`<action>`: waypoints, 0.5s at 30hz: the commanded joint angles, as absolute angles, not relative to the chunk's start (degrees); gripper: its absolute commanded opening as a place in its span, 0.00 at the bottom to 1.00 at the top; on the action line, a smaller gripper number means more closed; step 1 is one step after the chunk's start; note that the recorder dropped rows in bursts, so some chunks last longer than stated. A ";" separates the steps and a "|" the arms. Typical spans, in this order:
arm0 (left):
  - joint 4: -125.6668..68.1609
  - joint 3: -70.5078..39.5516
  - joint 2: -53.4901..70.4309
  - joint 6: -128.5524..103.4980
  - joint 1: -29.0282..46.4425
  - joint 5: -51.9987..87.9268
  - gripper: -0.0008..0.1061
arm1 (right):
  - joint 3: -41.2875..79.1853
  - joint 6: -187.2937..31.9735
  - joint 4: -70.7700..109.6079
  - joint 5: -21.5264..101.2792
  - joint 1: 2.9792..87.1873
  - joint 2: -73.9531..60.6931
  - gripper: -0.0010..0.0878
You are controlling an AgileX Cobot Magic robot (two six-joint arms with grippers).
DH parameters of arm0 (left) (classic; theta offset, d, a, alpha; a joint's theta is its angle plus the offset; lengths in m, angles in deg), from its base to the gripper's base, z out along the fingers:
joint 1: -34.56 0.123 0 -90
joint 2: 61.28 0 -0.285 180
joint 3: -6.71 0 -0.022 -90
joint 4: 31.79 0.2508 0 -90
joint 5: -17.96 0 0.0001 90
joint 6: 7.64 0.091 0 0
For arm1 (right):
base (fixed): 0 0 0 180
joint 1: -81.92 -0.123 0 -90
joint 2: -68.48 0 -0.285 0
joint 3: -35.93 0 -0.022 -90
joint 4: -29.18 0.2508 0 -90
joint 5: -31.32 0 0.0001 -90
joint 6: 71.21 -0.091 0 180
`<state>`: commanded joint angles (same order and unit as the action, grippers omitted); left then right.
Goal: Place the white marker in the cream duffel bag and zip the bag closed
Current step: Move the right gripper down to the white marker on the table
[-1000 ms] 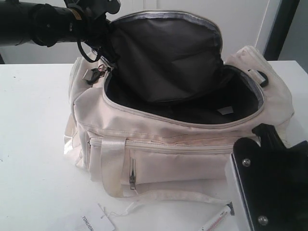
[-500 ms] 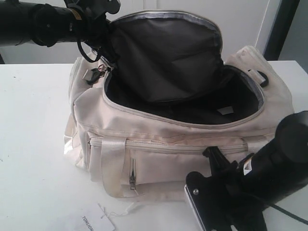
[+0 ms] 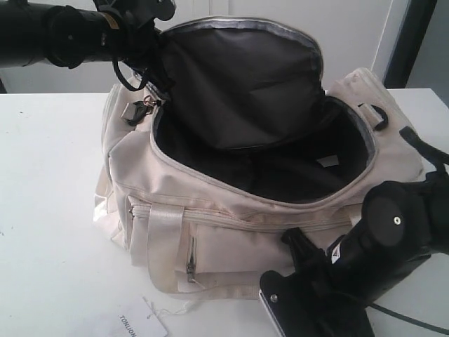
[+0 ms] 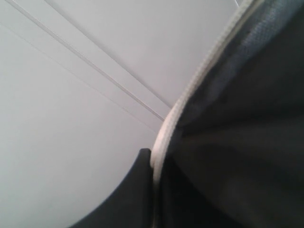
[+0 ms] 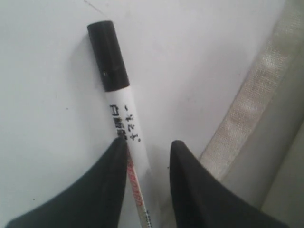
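The cream duffel bag (image 3: 231, 232) stands on the white table with its top wide open and the dark-lined flap (image 3: 238, 77) held upright. My left gripper (image 4: 153, 164) is shut on the flap's cream piped rim (image 4: 190, 90); in the exterior view the left arm (image 3: 77, 31) reaches in from the upper left. The white marker (image 5: 124, 123) with its black cap (image 5: 108, 57) lies on the table in the right wrist view. My right gripper (image 5: 148, 145) is open and straddles its barrel, one finger (image 5: 111, 175) touching it. In the exterior view the right arm (image 3: 379, 246) hides the marker.
A white paper tag (image 3: 137, 324) with black letters lies at the table's front edge. A cream webbing strap (image 5: 251, 109) runs beside the right gripper. A zip pull with a keyring (image 3: 144, 105) hangs at the bag's left end. A white wall stands behind.
The right arm swung down in front of the bag onto the marker, covering it in the exterior view, and its jaws have opened. The left arm still holds the flap.
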<state>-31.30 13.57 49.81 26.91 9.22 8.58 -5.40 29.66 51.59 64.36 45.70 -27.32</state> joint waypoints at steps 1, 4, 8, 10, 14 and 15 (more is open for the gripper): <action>-31.30 13.57 49.81 26.91 9.22 8.58 0.01 | -5.40 29.53 51.59 64.68 45.15 -26.89 0.36; -31.30 13.57 49.81 26.91 9.22 8.58 0.01 | -5.40 28.93 51.59 65.79 43.43 -24.72 0.36; -31.30 13.57 49.81 26.91 9.22 8.58 0.01 | -5.40 28.38 51.35 67.69 42.43 -21.47 0.36; -31.30 13.57 49.81 26.91 9.22 8.58 0.01 | -5.40 28.38 49.93 68.53 42.43 -20.71 0.36; -31.30 13.57 49.81 26.91 9.22 8.58 0.01 | -6.64 29.04 47.04 66.53 42.43 -21.68 0.36; -31.30 13.57 49.81 26.91 9.22 8.58 0.01 | -7.20 29.04 46.63 65.09 42.43 -22.32 0.36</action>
<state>-31.30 13.57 49.81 26.91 9.22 8.58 -7.20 29.04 46.63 65.09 42.43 -22.32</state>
